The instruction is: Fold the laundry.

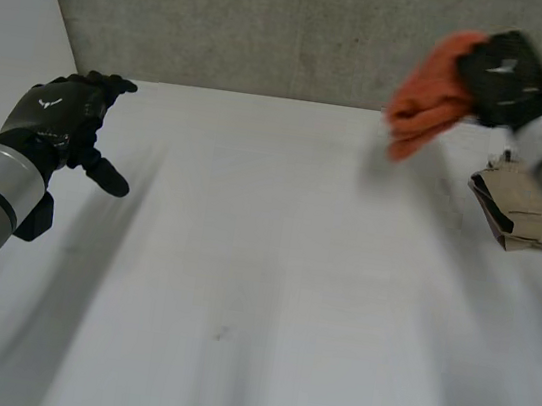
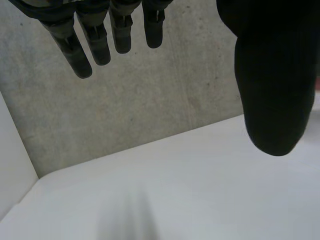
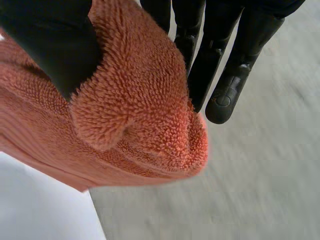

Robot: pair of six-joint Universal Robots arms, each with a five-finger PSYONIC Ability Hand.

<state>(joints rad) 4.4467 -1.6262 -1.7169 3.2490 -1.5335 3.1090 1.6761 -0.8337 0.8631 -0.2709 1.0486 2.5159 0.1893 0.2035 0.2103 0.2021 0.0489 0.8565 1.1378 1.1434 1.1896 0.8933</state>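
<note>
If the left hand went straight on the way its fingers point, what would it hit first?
Probably the grey wall behind the table. The left hand aims its open fingers over the table's far edge at it, with nothing visible between, though depth is hard to judge.

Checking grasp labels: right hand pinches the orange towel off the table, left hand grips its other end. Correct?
No. The left hand grips nothing: the left wrist view shows its fingers straight and empty, well apart from the orange towel. The right hand does pinch it off the table.
</note>
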